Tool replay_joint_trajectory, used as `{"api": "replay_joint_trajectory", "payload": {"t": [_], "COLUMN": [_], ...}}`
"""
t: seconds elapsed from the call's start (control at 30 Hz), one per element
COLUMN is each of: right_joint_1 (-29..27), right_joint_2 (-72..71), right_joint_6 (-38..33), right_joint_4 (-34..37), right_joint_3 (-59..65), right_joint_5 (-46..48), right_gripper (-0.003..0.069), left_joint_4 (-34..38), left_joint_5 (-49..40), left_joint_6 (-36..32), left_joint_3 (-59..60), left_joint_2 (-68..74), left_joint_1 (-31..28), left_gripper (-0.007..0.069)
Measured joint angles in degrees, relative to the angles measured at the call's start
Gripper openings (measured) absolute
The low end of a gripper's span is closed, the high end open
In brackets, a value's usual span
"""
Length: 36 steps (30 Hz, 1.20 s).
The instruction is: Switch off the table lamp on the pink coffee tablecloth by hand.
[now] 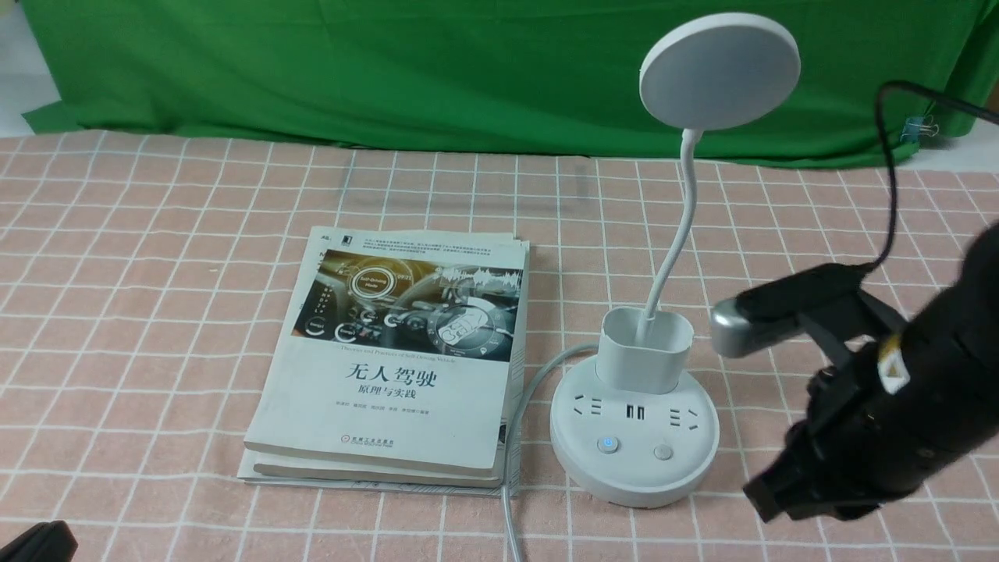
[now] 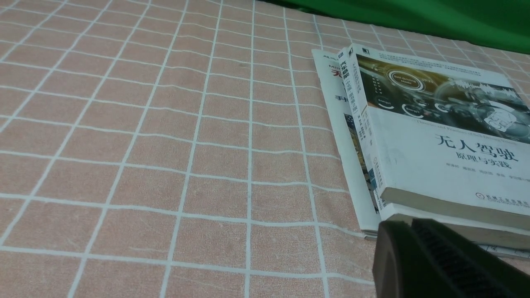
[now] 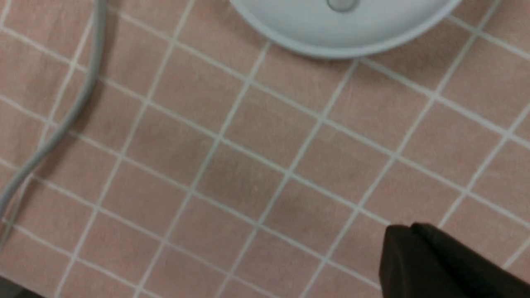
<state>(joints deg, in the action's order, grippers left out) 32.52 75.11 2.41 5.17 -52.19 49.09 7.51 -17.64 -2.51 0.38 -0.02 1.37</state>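
Note:
The white table lamp (image 1: 634, 437) stands on the pink coffee tablecloth (image 1: 156, 257), right of centre. Its disc head (image 1: 719, 70) is turned toward me on the curved gooseneck. The round base carries a button with a blue ring (image 1: 608, 445) and a plain button (image 1: 663, 451). My right gripper (image 1: 761, 499) is shut and empty. It hovers low just right of the base, apart from it. In the right wrist view the gripper (image 3: 408, 231) is short of the base rim (image 3: 343, 37) and the plain button (image 3: 342, 4). My left gripper (image 2: 408, 225) is shut and empty.
Two stacked books (image 1: 398, 359) lie left of the lamp, and the left gripper's tip sits near their corner (image 2: 434, 136). The lamp's grey cable (image 1: 511, 468) runs toward the front edge between books and base. A green backdrop cloth (image 1: 390, 70) hangs behind.

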Motion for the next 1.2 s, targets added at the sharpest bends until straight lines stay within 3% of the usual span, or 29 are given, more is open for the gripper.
{"api": "replay_joint_trajectory", "payload": {"t": [0.33,0.6,0.9,1.03,1.2], "right_joint_1": [0.0,-1.5,-19.2,-24.1,-26.2], "right_joint_2": [-16.1,-26.0,-50.4,-62.0,-69.4], "right_joint_6": [0.0,0.0,-2.4,-3.1,-5.0], "right_joint_4": [-1.7,-2.7,-3.5,-3.5,-3.5], "right_joint_3": [2.8,6.7,35.5,45.6,50.9], "right_joint_5": [-0.4,-8.0,-32.1,-35.9,-35.8], "right_gripper": [0.0063,0.0036,0.0036,0.0036,0.0036], "left_joint_4": [0.0,0.0,-0.2,-0.2,-0.2], "left_joint_5": [0.0,0.0,0.0,0.0,0.0], "left_joint_6": [0.0,0.0,0.0,0.0,0.0], "left_joint_3": [0.0,0.0,0.0,0.0,0.0], "left_joint_2": [0.0,0.0,0.0,0.0,0.0], "left_joint_1": [0.0,0.0,0.0,0.0,0.0], "left_gripper": [0.0006,0.0006,0.0006,0.0006,0.0006]}}
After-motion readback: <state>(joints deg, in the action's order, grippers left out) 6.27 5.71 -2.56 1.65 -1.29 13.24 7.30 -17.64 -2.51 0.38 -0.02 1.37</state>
